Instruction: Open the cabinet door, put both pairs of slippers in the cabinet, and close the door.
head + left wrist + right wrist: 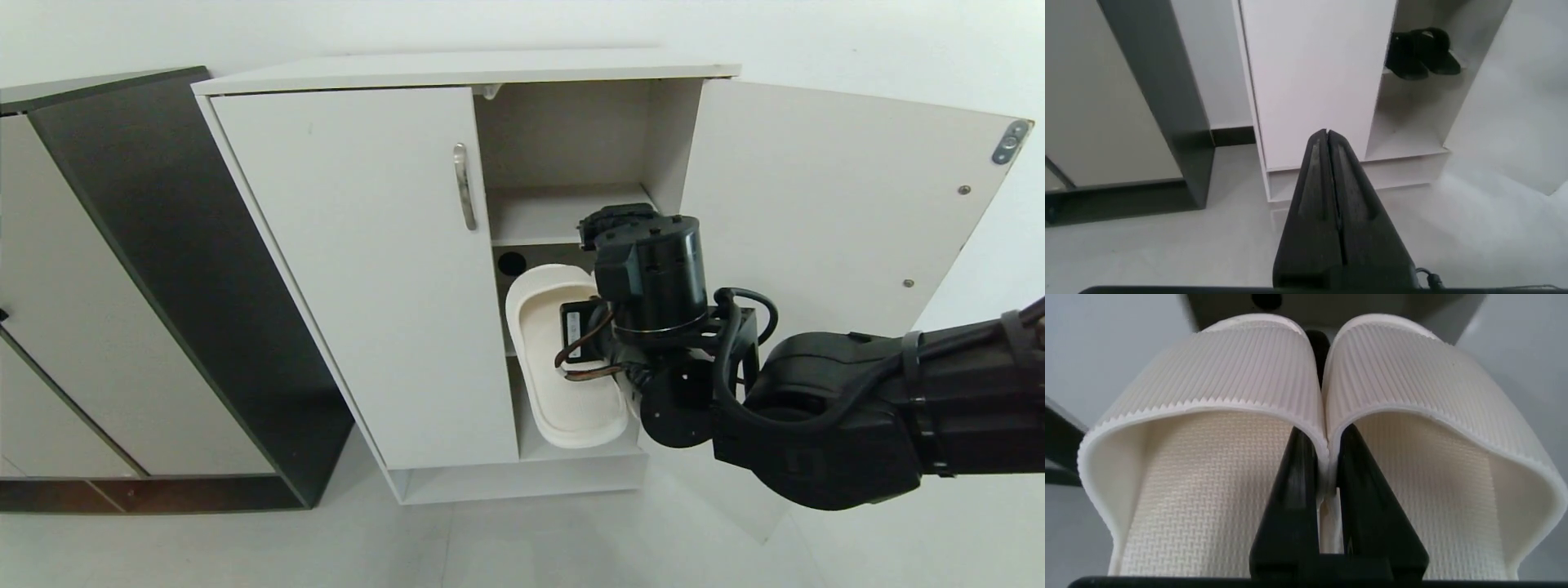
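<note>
The right gripper (1327, 461) is clamped on the pair of white slippers (1208, 400), its two black fingers pinching the slippers' inner edges together where they meet. It holds them in the open right half of the white cabinet (367, 269), in front of the lower compartment; whether they touch a shelf I cannot tell. The cabinet is flat, smooth, rigid board, and its right door (824, 212) stands swung wide. The white slippers look like light moulded foam: broad ribbed straps, woven-patterned footbeds and rounded outlines. They are probably soft enough to bend under the pinch and grippy rather than slick, so the doubled inner edge seems a sound place to hold. The pair of black slippers (1422, 53) lies side by side on a shelf inside. The left gripper (1327, 143) hangs well back from the cabinet, fingers pressed together on nothing.
</note>
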Available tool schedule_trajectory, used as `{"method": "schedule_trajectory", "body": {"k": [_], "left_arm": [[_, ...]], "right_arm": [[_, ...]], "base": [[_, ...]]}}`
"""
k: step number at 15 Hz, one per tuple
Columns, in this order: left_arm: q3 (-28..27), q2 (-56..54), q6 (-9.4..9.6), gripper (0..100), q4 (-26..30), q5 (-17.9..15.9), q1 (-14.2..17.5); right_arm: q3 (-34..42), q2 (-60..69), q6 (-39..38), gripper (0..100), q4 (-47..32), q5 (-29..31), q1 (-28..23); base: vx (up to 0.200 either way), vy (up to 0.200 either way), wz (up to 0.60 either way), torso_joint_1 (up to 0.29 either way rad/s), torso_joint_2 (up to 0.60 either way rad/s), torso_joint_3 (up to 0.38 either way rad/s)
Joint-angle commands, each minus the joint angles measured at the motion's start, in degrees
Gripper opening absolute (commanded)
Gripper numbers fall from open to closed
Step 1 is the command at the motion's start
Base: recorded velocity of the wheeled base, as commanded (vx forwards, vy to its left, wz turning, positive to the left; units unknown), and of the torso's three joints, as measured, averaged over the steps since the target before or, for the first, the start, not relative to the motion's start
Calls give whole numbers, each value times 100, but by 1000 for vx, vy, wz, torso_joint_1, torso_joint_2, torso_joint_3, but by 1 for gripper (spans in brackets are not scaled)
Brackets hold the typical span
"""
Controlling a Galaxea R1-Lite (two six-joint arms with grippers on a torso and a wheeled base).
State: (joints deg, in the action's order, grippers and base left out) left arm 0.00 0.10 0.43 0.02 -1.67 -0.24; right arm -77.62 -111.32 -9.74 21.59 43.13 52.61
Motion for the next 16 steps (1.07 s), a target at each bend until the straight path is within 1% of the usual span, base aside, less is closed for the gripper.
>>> {"method": "schedule_trajectory", "body": {"k": [1, 6, 16], "left_arm": [[0, 8, 1, 0, -2, 0, 7], [0, 8, 1, 0, -2, 0, 7], [0, 8, 1, 0, -2, 0, 7]], "right_arm": [[1, 93, -2, 0, 3, -6, -14], [-8, 102, 7, 0, 21, -15, -14], [-368, -21, 183, 0, -6, -24, -32]], "base": [[0, 0, 0, 0, 0, 0], [0, 0, 0, 0, 0, 0], [200, 0, 0, 3, -1, 4]]}}
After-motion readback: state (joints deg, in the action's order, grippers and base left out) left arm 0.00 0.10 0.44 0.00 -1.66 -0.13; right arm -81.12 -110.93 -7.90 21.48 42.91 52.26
